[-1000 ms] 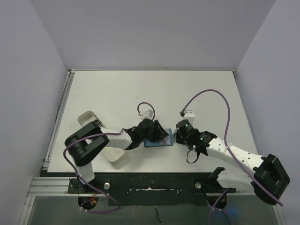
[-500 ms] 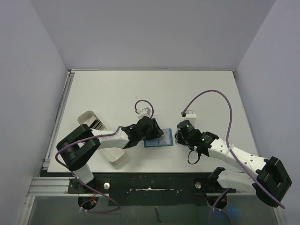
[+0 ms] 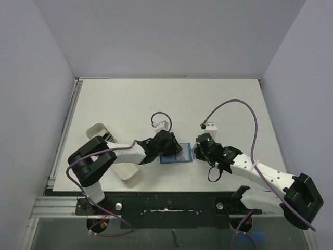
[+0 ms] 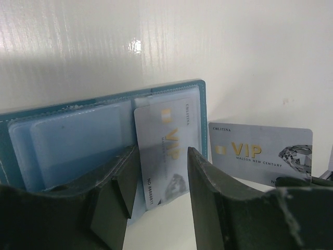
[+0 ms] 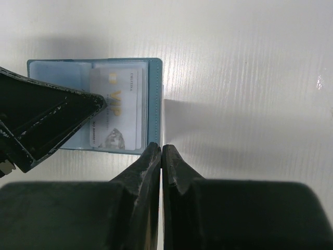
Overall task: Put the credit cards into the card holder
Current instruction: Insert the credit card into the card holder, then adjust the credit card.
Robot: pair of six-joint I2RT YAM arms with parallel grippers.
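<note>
The teal card holder (image 3: pixel 179 156) (image 4: pixel 78 140) (image 5: pixel 154 104) lies open and flat on the white table between both arms. One pale credit card (image 4: pixel 164 140) (image 5: pixel 117 109), marked VIP, sits partly tucked under a clear pocket. My left gripper (image 3: pixel 167 146) (image 4: pixel 162 156) hovers over that card's near end with its jaws partly apart, clamping nothing. A second VIP credit card (image 4: pixel 260 151) stands on edge just right of the holder. It shows edge-on (image 5: pixel 163 120) in the right wrist view, pinched by my shut right gripper (image 3: pixel 197 152) (image 5: pixel 162 147).
A long white tray (image 3: pixel 93 130) lies at the left under the left arm. Purple cables (image 3: pixel 244 107) loop above both wrists. A metal rail (image 3: pixel 62 135) runs along the table's left edge.
My left gripper has drawn back a little to the left, uncovering more of the card holder. The right gripper and its card have barely moved.
</note>
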